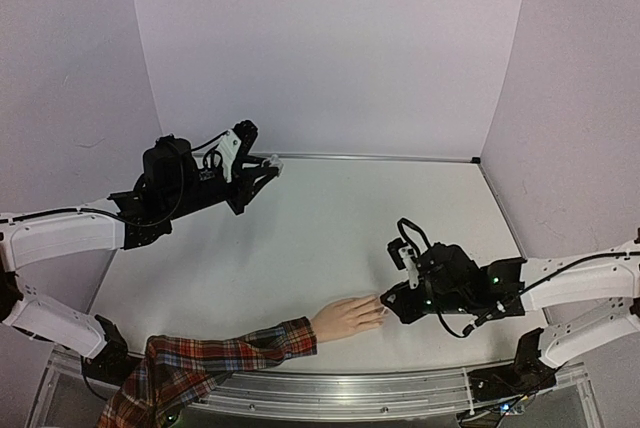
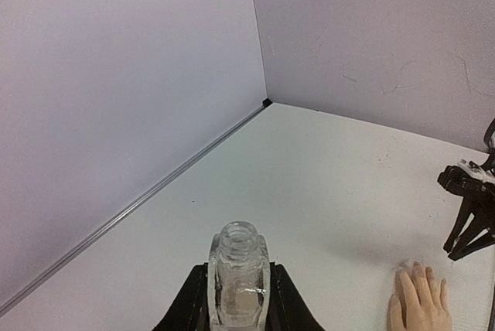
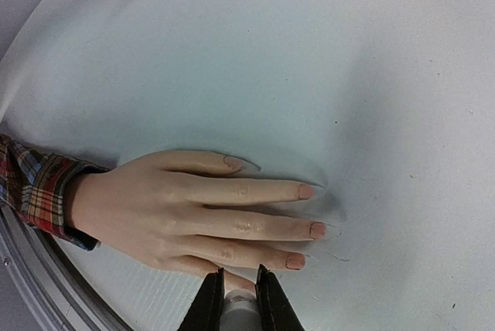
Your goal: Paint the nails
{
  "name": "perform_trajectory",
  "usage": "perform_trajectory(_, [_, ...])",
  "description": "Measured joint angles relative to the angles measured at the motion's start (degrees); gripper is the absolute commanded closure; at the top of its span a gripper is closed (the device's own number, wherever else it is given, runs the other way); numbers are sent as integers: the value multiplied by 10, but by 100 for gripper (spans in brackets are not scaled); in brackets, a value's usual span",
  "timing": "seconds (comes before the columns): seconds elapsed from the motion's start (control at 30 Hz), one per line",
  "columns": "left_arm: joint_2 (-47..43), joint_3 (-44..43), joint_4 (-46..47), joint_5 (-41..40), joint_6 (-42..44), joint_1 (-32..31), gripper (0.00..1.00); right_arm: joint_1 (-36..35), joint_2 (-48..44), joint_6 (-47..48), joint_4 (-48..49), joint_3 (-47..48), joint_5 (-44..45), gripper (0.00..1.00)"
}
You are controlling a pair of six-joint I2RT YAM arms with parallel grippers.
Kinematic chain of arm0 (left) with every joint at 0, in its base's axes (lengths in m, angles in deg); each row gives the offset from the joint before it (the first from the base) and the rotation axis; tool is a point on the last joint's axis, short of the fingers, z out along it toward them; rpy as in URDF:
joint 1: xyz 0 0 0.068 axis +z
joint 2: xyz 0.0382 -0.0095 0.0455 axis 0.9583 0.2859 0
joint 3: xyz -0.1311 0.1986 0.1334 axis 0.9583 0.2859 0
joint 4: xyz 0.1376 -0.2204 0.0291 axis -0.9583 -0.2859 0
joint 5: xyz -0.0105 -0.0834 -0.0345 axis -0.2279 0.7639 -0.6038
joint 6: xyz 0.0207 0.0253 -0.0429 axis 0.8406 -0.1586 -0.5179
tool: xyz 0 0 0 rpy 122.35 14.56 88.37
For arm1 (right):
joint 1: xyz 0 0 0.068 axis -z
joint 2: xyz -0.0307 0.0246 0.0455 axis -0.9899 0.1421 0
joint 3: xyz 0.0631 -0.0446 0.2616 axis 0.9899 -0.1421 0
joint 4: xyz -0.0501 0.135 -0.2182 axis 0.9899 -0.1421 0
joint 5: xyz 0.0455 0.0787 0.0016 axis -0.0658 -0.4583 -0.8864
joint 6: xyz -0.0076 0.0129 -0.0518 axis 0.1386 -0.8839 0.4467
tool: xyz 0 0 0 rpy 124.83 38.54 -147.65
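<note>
The pale mannequin hand [image 1: 345, 318] with a red plaid sleeve [image 1: 215, 358] lies flat near the table's front edge, fingers pointing right. In the right wrist view its nails [image 3: 317, 230] show pinkish on the hand [image 3: 170, 207]. My right gripper [image 1: 388, 300] is at the fingertips, shut on a white cap [image 3: 241, 306]. It hovers over the little finger [image 3: 240, 278], whose tip is hidden. My left gripper [image 1: 265, 170] is raised at the back left, shut on a small clear uncapped bottle [image 2: 238, 277]. The hand also shows in the left wrist view [image 2: 420, 304].
Pale walls enclose the white table [image 1: 330, 238] on three sides. A metal rail [image 1: 380, 388] runs along the front edge. The right gripper [image 2: 468, 215] shows at the far right of the left wrist view.
</note>
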Motion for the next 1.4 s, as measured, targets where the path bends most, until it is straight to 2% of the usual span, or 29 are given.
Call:
perform_trajectory(0.3, [0, 0, 0, 1, 0, 0, 100, 0, 71, 2, -5, 7, -19, 100])
perform_trajectory(1.4, [0, 0, 0, 4, 0, -2, 100, 0, 81, -1, 6, 11, -12, 100])
